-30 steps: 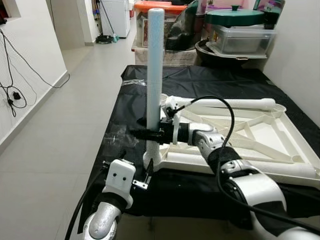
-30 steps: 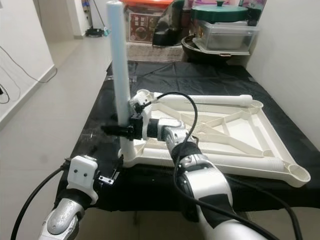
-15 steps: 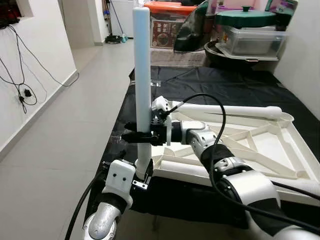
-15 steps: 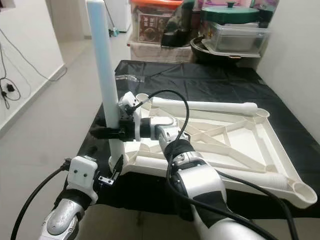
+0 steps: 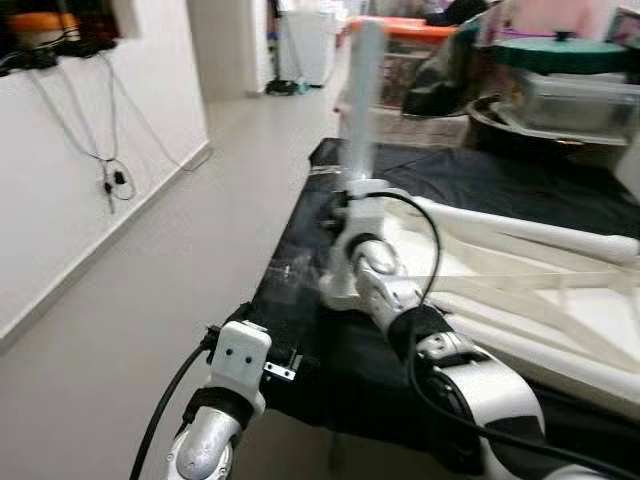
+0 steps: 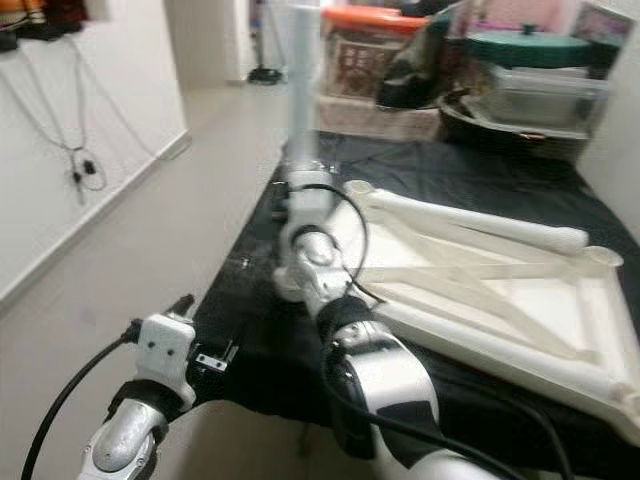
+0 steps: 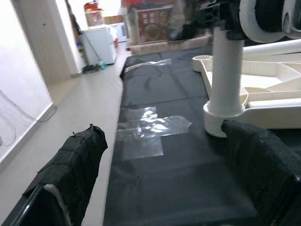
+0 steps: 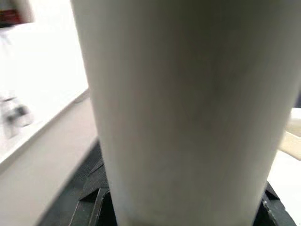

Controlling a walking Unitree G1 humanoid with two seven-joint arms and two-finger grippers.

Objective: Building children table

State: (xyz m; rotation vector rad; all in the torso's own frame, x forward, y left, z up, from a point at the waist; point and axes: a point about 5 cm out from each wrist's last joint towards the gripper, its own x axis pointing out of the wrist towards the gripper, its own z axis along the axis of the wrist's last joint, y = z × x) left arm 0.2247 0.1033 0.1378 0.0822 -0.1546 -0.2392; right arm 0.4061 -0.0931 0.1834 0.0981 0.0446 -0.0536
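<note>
The right end effector [image 5: 345,205] is pressed against an upright white table leg [image 5: 362,90], gripping it just above the corner socket; its wrist view is almost all pale leg surface, so the leg sits close between the fingers. The left end effector [image 7: 164,179] hovers low, just short of the near edge of the worktop [image 7: 155,188], fingers spread wide and holding nothing, pointed at the foot of the leg.

The leg stands at the near-left corner of an upturned white table frame [image 6: 480,300], which lies flat on the black-covered worktop. A second white leg [image 6: 470,220] lies on its side along the far edge of the frame. A patch of clear tape [image 7: 150,129] glints on the black cover beside the foot of the standing leg.

To do this step well, I judge the leg must be kept plumb and pushed straight down into its socket — any lean would likely jam it or tip the frame.

Counted: one frame, three legs — one standing, two lying — and two end effectors. The head views are blurred.
</note>
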